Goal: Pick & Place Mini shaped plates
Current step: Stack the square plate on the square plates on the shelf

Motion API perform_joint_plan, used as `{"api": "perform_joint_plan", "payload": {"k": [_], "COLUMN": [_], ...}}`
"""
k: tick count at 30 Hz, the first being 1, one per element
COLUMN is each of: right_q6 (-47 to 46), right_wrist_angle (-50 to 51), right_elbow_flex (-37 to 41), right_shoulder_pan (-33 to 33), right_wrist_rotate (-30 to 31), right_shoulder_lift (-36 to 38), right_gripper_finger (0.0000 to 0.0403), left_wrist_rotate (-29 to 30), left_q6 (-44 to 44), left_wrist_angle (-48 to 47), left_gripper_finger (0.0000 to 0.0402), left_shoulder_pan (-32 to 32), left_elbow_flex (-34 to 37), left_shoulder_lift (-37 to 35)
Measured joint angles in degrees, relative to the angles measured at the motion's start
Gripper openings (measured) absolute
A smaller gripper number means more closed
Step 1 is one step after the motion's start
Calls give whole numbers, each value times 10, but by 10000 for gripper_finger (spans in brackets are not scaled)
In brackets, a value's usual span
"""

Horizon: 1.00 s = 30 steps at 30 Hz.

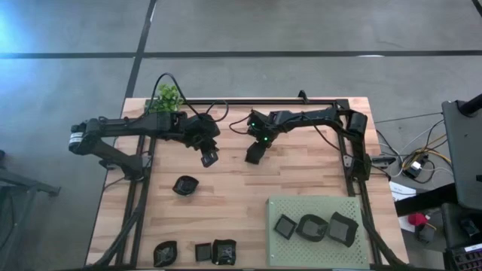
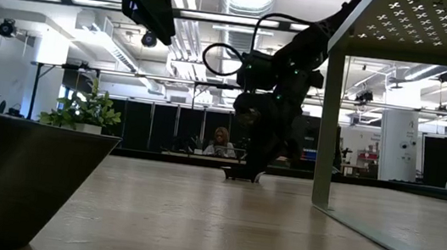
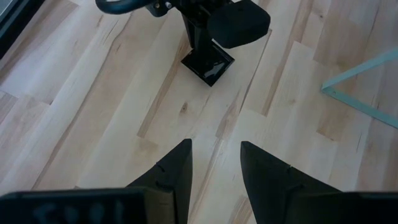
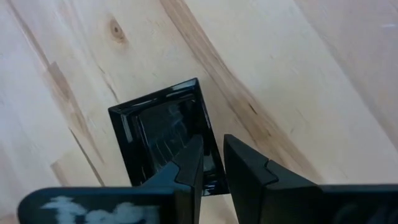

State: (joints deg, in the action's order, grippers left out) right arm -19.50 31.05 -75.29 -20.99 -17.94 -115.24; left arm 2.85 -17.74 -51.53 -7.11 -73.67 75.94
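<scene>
A square black mini plate point(image 4: 163, 134) lies on the wooden table, behind its middle, and my right gripper point(image 4: 211, 152) is part open around its rim from above. The same plate point(image 3: 208, 64) shows under that gripper in the left wrist view. My left gripper point(image 1: 208, 156) hangs open above the bare wood just left of it, its fingers point(image 3: 180, 171) holding nothing. A rounded plate point(image 1: 185, 185) rests left of the middle. Three plates point(image 1: 203, 252) sit at the near edge, and three more point(image 1: 310, 227) sit on the raised green stand point(image 1: 301, 207). My right gripper is around one side rim of the square plate, not yet gripping it point(image 4: 210, 146), one finger point(image 4: 189, 163) inside the dish and the other outside it. The fingers come steeply from above. The plate's underside point(image 2: 241, 177) sits on the table.
A small green plant point(image 1: 167, 96) stands at the far left corner. A dark metal frame point(image 1: 354, 162) borders the table, and one post point(image 2: 328, 112) shows in the low view. Bare wood lies between the two grippers and the near plates.
</scene>
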Motion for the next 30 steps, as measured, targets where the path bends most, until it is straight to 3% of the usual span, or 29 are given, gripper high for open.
{"api": "perform_joint_plan", "payload": {"k": [7, 12, 18, 30], "right_q6": [0, 0, 1, 16], "right_wrist_angle": [0, -1, 3, 191], "right_elbow_flex": [5, 5, 5, -21], "right_shoulder_pan": [1, 2, 4, 25], "right_wrist_rotate": [-1, -1, -2, -2], "right_shoulder_lift": [0, 0, 12, 208], "right_gripper_finger": [58, 15, 9, 8], "left_wrist_rotate": [0, 0, 0, 0], "left_q6": [0, 0, 0, 7], "left_wrist_angle": [0, 0, 0, 0], "left_gripper_finger": [128, 128, 128, 128], "left_shoulder_pan": [0, 0, 0, 0], "left_elbow_flex": [0, 0, 0, 0], "left_shoulder_lift": [0, 0, 0, 0]}}
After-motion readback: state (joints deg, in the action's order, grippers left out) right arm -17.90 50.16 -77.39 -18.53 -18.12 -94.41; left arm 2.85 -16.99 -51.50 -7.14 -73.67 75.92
